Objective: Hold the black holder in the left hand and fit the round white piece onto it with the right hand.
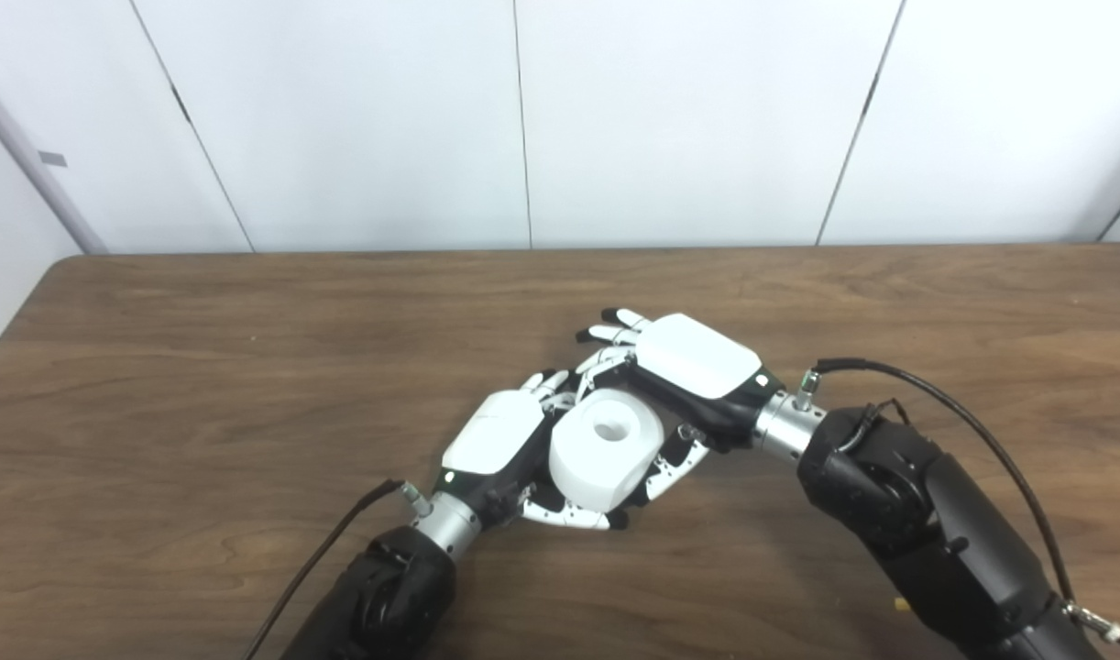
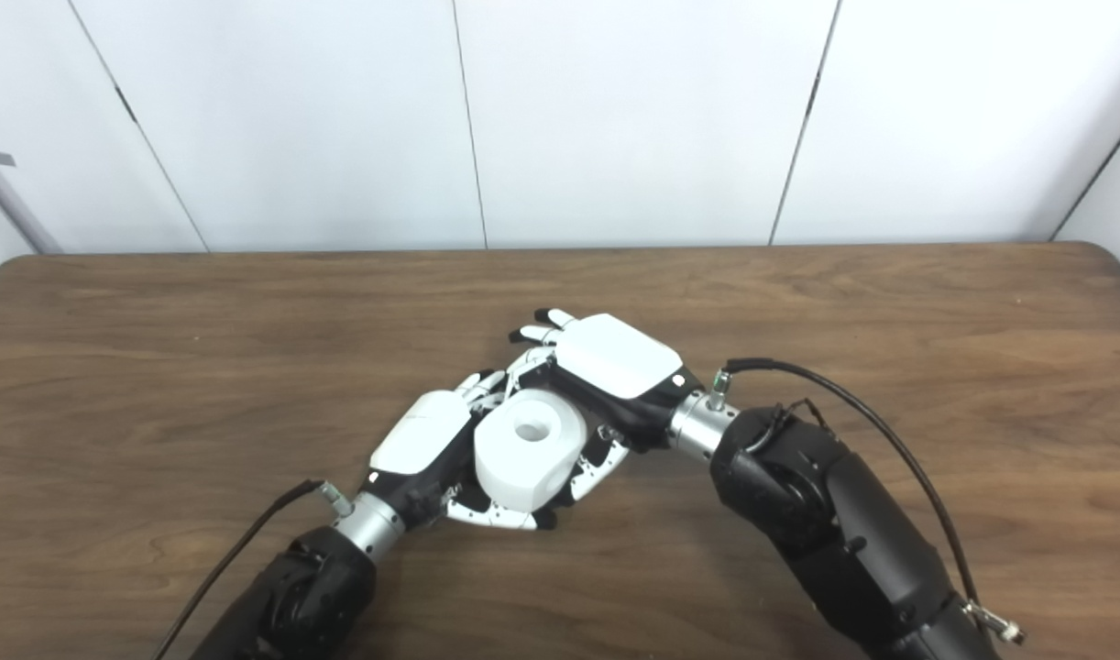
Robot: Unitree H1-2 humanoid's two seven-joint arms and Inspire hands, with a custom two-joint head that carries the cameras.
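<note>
Both hands meet near the middle of the brown wooden table point(image 1: 203, 385), low over its surface, with the round white piece point(image 1: 606, 447) caught between them. The left hand point(image 1: 500, 435) comes up from the near-left, its white back facing upward, and its fingers point(image 1: 549, 383) curl around the far-left side of the piece while its thumb point(image 1: 569, 516) lies along the near side, beneath the lower edge of the white cylinder. The right hand point(image 1: 693, 362) reaches in from the right, also back-up, with its fingers point(image 1: 615, 325) bent down past the far side of the piece and its thumb point(image 1: 675, 463) pressed against the near-right side, so the piece sits between fingers and thumb of this hand. The piece is a thick white ring standing with its round central hole pointing upward, tilted a little toward the near side. Under and behind it, tucked inside the curl of the left fingers, I can see only dark shapes, and I cannot tell which of them belong to the black holder and which to the hands' own dark parts; the holder itself is not plainly visible. The left hand is partly closed around the white piece itself. Black cables trail from both wrists, and white wall panels point(image 1: 340, 119) stand behind the table.
</note>
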